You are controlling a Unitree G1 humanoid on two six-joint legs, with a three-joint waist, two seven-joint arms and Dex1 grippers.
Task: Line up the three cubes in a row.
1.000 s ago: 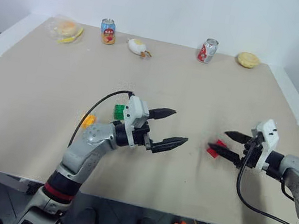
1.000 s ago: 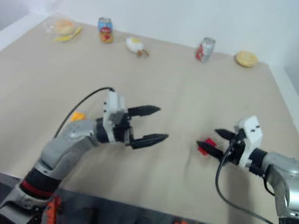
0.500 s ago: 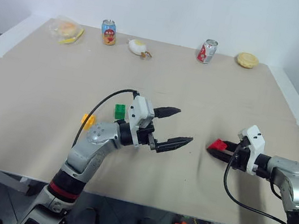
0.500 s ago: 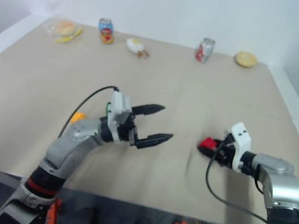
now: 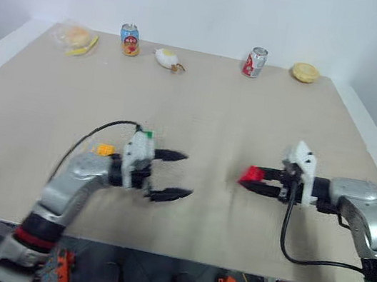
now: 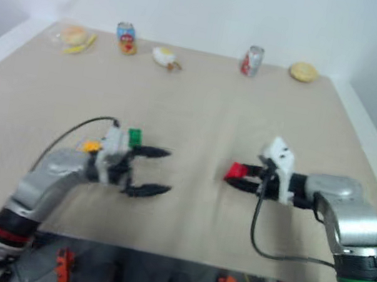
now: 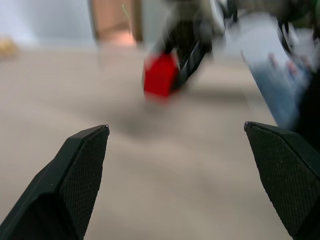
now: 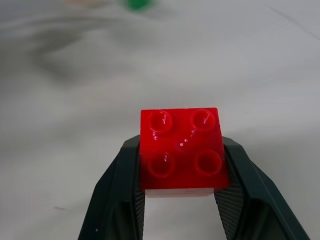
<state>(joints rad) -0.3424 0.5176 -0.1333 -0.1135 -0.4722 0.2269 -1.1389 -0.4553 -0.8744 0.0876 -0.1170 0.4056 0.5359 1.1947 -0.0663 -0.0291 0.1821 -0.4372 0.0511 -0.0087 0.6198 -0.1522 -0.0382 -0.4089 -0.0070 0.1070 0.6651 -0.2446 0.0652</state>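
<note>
Two-armed scene over a beige surface [image 5: 235, 120]. Right gripper [image 5: 262, 182]: pointing toward the middle of the surface, its jaws pinching the red cube [image 5: 251, 175], which is held clear of the surface with a faint shadow beneath it. In the right wrist view the red cube [image 8: 182, 151] sits studs-up between the two black fingers [image 8: 120, 200], one finger pressed against each side face.

Left gripper [image 5: 172, 176]: jaws spread wide, nothing between them, pointing toward the right gripper and held level just above the surface. In the left wrist view its two fingertips [image 7: 82, 165] stand far apart, and the red cube [image 7: 160, 76] appears beyond them, blurred, in the grip of the other arm.

Remaining task pieces — the green cube [image 6: 134, 135] lies on the surface just behind the left gripper's white housing, and the yellow-orange cube [image 5: 104, 149] lies a little farther to the robot's left, near the left forearm. The two are close together but apart; the red cube is well apart from both, on the robot's right.

Far edge of the surface, from the robot's left to right: a wrapped burger-like item [image 5: 76, 37], a blue soda can [image 5: 129, 39], a small white-and-yellow toy [image 5: 167, 58], a red soda can [image 5: 254, 62], and a round yellowish bun [image 5: 305, 72].
</note>
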